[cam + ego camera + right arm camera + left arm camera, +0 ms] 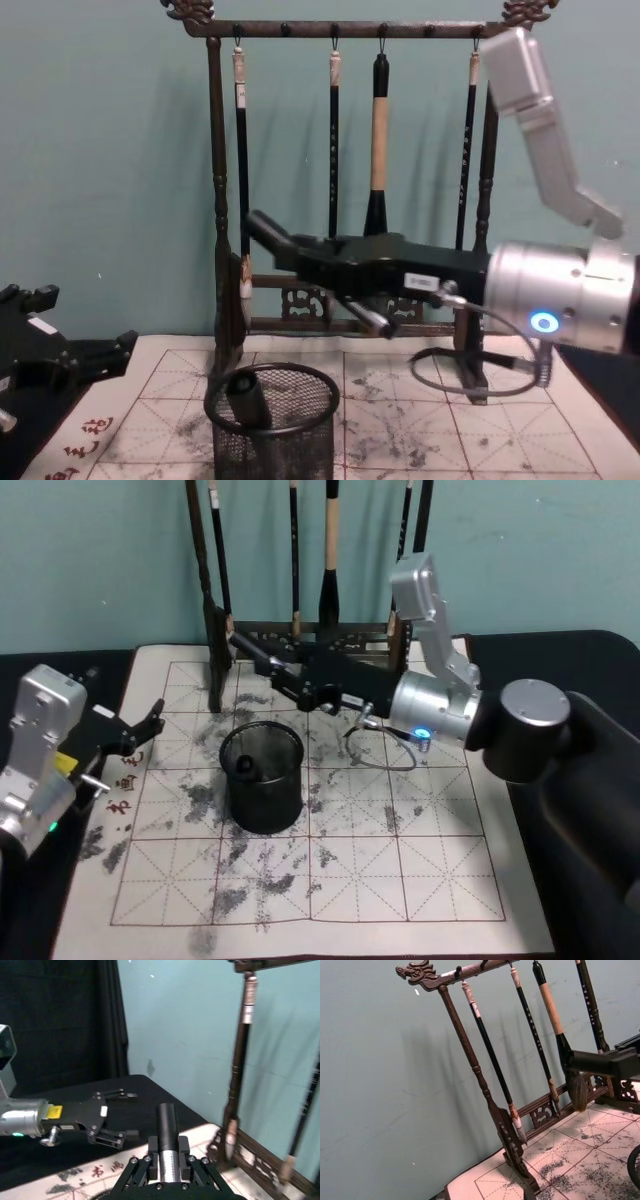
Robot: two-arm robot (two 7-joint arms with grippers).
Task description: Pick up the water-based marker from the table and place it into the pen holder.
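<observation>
My right tool (288, 676) is clamped on the water-based marker (252, 647). In my right wrist view the silver-grey barrel sits between the fingers (186, 1152) and the black cap pokes out past the tips. The pen holder (262, 798) stands on the white felt mat (400, 880), below this tool and a little nearer to my body; its rim is open on all sides. A dark stubby cylinder (246, 396) leans inside it against the wall on my left.

Beyond the tool, close behind it, stands the wooden brush rack (215, 200) with its hanging brushes (379, 130). From the chest view the marker's cap ends just to the right of the rack's left post, so there is little room that way. A grey cable (385, 755) loops under the tool's wrist, above the mat.

My left tool (140, 730) rests well off to the left of the right one, its fingers spread wide and holding nothing, at the mat's left edge where the dark counter (100, 660) begins. The stretch of mat between it and the cup is bare.
</observation>
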